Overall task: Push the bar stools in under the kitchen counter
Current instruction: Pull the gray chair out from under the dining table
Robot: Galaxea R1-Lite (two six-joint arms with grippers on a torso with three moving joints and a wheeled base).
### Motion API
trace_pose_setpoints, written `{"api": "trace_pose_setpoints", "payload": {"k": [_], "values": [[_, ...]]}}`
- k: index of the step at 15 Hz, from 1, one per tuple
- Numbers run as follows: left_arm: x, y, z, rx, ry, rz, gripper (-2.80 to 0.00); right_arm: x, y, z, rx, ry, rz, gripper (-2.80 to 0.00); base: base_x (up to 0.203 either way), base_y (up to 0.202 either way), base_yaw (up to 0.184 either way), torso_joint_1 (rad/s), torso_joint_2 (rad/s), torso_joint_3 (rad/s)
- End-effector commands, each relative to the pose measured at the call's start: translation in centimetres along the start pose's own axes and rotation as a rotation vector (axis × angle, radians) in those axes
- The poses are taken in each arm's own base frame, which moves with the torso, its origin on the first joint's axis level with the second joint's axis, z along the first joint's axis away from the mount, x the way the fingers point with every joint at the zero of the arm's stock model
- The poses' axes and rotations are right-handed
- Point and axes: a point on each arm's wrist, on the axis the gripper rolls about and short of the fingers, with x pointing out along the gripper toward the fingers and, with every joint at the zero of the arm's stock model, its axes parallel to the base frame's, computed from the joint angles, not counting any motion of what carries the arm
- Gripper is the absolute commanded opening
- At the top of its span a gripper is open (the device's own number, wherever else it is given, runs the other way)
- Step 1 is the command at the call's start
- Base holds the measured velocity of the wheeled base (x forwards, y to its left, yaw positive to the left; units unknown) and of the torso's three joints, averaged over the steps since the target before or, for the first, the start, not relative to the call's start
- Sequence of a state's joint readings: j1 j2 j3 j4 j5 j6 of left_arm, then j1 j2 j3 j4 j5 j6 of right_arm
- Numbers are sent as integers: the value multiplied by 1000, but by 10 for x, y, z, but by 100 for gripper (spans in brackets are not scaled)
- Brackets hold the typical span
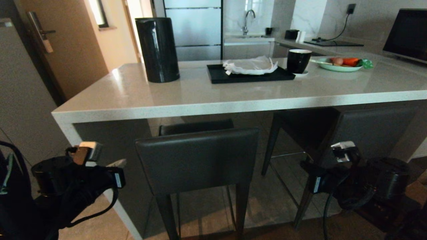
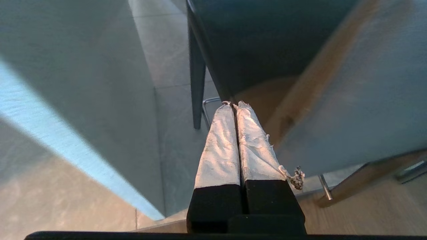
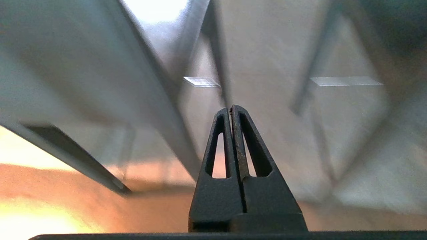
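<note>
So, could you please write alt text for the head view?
Two dark bar stools stand at a pale stone kitchen counter, only partly pushed under. The left gripper and the right gripper are low, beside the nearer stool. A black tray is on top.

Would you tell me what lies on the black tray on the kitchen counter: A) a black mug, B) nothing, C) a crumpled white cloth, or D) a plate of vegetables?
C: a crumpled white cloth lies on the black tray; the mug stands beside it.

Glossy stone counter (image 1: 213, 96), leather-like stools (image 1: 197, 156)
</note>
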State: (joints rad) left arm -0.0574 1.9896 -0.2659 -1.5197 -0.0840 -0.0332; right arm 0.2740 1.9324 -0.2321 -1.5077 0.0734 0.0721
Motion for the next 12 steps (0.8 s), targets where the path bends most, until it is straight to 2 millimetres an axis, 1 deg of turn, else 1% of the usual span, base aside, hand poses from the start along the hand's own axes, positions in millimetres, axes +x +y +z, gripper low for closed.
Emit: {"api": "trace_pose_setpoints", "payload": {"k": [1,4,6,8,9,12], "values": [[24,-1,-13,2,23,-13,-280,29,3,-17,7,32,14,-280,0,0,0,0,0,0],[48,-3,-18,10,8,-23,-280,50,1,-13,9,-15,-9,-280,0,0,0,0,0,0],[58,-1,-18,7,-10,-18,-280,63,1,-13,9,-35,-8,-280,0,0,0,0,0,0],[70,3,-20,4,-23,-3,-280,79,0,-7,11,-82,-5,-280,0,0,0,0,0,0],[71,5,-19,2,-28,3,-280,86,1,-4,12,-103,-2,-280,0,0,0,0,0,0],[72,11,-16,-1,-43,16,-280,98,7,-6,8,-118,16,-280,0,0,0,0,0,0]]}}
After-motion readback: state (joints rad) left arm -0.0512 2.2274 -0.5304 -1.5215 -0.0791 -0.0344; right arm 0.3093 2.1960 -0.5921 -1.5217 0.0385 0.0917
